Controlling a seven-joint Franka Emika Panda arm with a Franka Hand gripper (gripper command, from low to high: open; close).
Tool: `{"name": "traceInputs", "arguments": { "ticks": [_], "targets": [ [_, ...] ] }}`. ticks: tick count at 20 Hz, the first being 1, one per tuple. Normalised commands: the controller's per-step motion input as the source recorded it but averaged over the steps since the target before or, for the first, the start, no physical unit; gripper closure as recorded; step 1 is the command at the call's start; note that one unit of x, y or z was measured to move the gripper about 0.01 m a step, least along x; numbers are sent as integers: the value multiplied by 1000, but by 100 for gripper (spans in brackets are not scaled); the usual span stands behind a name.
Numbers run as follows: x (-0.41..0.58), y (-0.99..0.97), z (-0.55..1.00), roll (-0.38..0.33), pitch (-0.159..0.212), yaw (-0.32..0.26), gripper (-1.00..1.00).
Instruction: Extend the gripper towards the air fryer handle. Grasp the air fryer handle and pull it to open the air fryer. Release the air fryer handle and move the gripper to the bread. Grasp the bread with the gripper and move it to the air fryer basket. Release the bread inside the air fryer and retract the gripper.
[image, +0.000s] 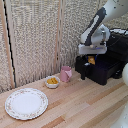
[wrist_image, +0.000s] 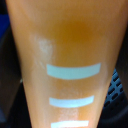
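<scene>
The gripper (image: 91, 56) is clamped on the bread (image: 91, 60) above the open air fryer basket (image: 102, 70). A pink cup (image: 65, 74), small white bowl (image: 52, 82) and plate (image: 26, 103) sit apart on the counter (image: 80, 107). The wrist view shows only bread (wrist_image: 65, 55) close up.

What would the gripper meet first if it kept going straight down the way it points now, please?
Probably the air fryer basket: the gripper, holding the bread, hangs just above the open drawer, though depth is unclear.

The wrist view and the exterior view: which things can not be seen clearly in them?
- Air fryer basket: wrist view, nearly all hidden by the bread filling the picture.
- End effector fingers: exterior view, too small to tell apart; the bread shows only as a small yellow patch.
- Air fryer: exterior view, cut off by the right edge, partly hidden by the arm.
- Air fryer handle: not made out in either view.
</scene>
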Motion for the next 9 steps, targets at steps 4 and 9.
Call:
{"name": "traceInputs", "arguments": {
  "ticks": [4,9],
  "targets": [
    [126,-204,201,15,31,12,-100],
    [87,-95,682,99,61,-1,-100]
  ]
}}
